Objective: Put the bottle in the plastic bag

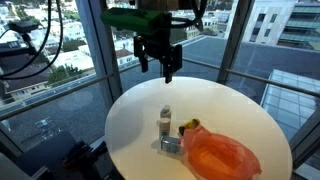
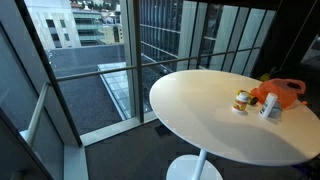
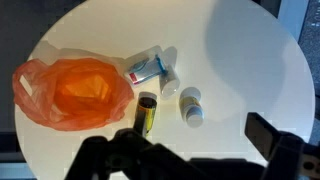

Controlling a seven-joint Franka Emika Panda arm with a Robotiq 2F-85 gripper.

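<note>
The small white-capped bottle (image 3: 192, 105) is seen standing upright near the middle of the round white table (image 3: 240, 50). In the wrist view it is placed at about 3 o'clock from the orange plastic bag (image 3: 70, 92), apart from it. Between the two, just beside the bag's edge, a small dark and yellow container (image 3: 147, 115) is found. At 12 o'clock from that container a white packet (image 3: 150, 68) with red and blue print is laid flat.

The bottle is judged to be light and stiff, with a smooth round wall that may slip. As it is narrow for its height, it is likely to be tipped by a sideways nudge. A hold across the body, below the cap, is judged best.

The bag is thin, soft and crumpled into a low heap, and it is expected to shift or collapse when touched. Where its mouth lies cannot be told, and nothing can be made out inside it.

The gripper (image 1: 156, 68) is held well above the table, toward its 12 o'clock edge in an exterior view. The jaws are spread wide and nothing is held between the fingers (image 3: 268, 135).
</note>
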